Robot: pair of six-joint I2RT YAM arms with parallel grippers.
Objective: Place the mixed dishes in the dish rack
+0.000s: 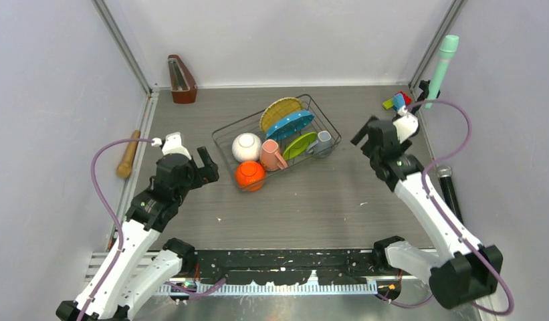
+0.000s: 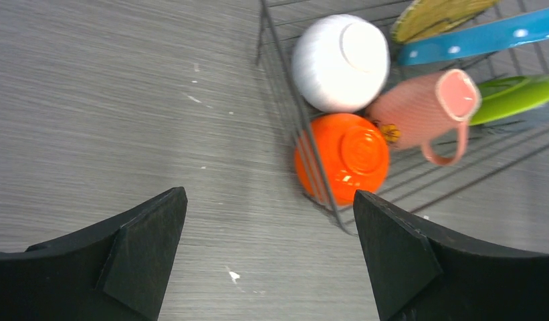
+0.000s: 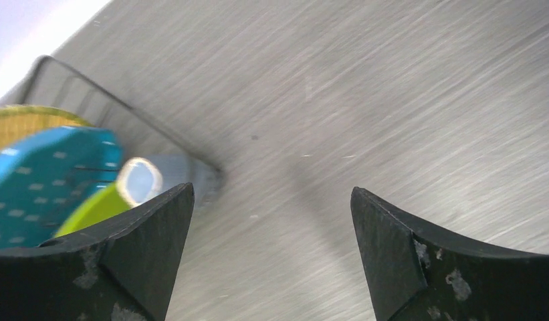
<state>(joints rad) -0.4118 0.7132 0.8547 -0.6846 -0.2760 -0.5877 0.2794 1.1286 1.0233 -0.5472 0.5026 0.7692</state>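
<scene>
Top external: dish rack point(image 1: 225, 144) between left pincer point(image 1: 208, 167) and right pincer point(image 1: 364, 137), apart; both released, empty.

The dish rack point(image 1: 251, 120) sits mid-table. Inside it, the near bowl point(image 1: 250, 175) and far bowl point(image 1: 247, 147) fill the left end. The larger mug point(image 1: 272, 155) is just right of them, the row of plates point(image 1: 289, 125) farther right, and the smaller mug point(image 1: 323, 141) in the right corner.

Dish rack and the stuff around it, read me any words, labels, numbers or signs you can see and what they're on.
No readable text in any view.
salmon-pink mug: small yellow-brown mark on it, too blurred to read.
teal-blue plate: pale dots only, a pattern, not writing.
wooden metronome: too small to show any lettering.
</scene>
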